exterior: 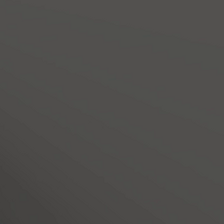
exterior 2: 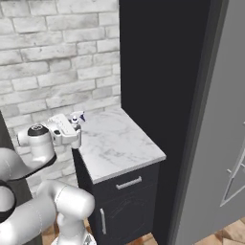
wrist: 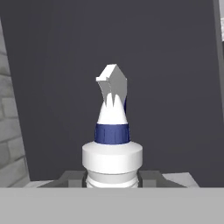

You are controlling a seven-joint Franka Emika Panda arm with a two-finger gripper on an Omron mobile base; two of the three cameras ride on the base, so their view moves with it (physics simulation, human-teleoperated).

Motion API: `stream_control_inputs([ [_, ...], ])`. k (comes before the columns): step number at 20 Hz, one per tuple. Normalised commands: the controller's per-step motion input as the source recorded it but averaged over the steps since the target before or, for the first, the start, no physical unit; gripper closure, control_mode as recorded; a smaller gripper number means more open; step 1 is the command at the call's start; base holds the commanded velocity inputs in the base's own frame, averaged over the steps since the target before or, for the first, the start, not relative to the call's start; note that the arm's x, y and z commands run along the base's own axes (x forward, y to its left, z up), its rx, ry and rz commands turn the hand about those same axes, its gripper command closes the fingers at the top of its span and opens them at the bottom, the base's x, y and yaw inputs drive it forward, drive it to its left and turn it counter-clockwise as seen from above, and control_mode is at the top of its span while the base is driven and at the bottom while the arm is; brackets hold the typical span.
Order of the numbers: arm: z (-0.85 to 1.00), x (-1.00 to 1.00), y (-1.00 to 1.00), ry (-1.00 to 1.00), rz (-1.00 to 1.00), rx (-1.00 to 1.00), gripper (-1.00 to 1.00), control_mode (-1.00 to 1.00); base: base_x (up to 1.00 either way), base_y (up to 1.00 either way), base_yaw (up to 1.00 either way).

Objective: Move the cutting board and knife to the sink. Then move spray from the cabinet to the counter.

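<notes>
The end effector (exterior 2: 75, 130) is clamped on the spray (wrist: 112, 144), held upright at the counter's (exterior 2: 119, 143) near left edge. Lower it straight down, keeping it vertical, onto marble before releasing.

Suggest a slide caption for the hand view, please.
Gripper shut on the upright spray, white trigger nozzle topmost, before a dark panel.

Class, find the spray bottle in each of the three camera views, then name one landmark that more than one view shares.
Left base view: not in it.
Right base view: the spray sits left of centre, at the gripper, above the counter's left edge.
Hand view: the spray stands centre, nozzle up.
Shared landmark: the pale brick wall, at the hand view's left edge.
</notes>
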Motion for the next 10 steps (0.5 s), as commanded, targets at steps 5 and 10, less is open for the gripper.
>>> stream_control_inputs([
  [5, -0.01, 0.08, 0.0, 0.0, -0.01, 0.0, 1.0, -1.0, 0.0, 0.0, 0.0],
  [10, -0.06, 0.11, 0.0, 0.0, -0.01, 0.0, 1.0, -1.0, 0.0, 0.0, 0.0],
])
